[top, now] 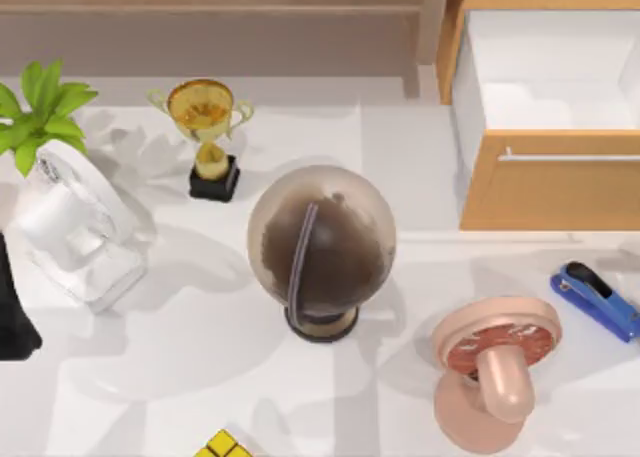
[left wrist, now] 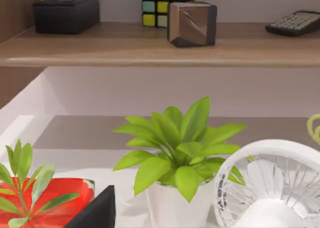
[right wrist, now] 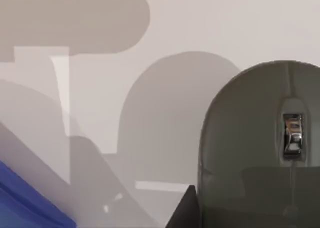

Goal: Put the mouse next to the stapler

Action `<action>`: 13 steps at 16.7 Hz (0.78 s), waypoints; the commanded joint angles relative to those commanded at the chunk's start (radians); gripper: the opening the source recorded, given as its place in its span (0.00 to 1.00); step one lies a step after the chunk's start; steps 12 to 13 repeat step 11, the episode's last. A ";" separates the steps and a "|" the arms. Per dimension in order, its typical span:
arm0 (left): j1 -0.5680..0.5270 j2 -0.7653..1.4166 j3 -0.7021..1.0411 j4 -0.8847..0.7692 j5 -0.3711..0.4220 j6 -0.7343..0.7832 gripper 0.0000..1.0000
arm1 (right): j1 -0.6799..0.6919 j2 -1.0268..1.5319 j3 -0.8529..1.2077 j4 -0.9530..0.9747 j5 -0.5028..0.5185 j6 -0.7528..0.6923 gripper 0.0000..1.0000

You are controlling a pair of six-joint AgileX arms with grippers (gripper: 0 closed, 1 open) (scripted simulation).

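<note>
Close up in the right wrist view, a dark finger (right wrist: pixel 182 208) of the right end effector pokes into the lower edge of the frame, touching or just beside the mouse (right wrist: pixel 260 148). That mouse is a grey rounded shell with a shiny scroll wheel, and it takes up the lower right of that frame. Whether the right end effector has hold of it, or how wide it stands, I cannot tell. A blue corner of the stapler (right wrist: pixel 25 200) shows at the lower left of the same frame, apart from the mouse, with pale counter (right wrist: pixel 165 23) and soft shadows between them.

From above, the stapler (top: pixel 596 299) lies at the right edge of the frame, just right of the pink fan (top: pixel 495 362). A globe (top: pixel 321 247) stands mid-frame, a gold trophy (top: pixel 207 137) to its upper left, and a white fan (top: pixel 70 227) and a green plant (top: pixel 40 112) sit at the left edge. An open drawer (top: pixel 550 182) is at the upper right.

A dark tip of the left end effector (left wrist: pixel 95 210) shows at the lower left of the left wrist view, facing the plant and white fan; I cannot tell how open it is.
</note>
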 joint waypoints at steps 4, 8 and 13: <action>0.000 0.000 0.000 0.000 0.000 0.000 1.00 | 0.000 0.000 0.000 0.000 0.000 0.000 0.90; 0.000 0.000 0.000 0.000 0.000 0.000 1.00 | 0.000 0.000 0.000 0.000 0.000 0.000 1.00; 0.000 0.000 0.000 0.000 0.000 0.000 1.00 | 0.000 0.000 0.000 0.000 0.000 0.000 1.00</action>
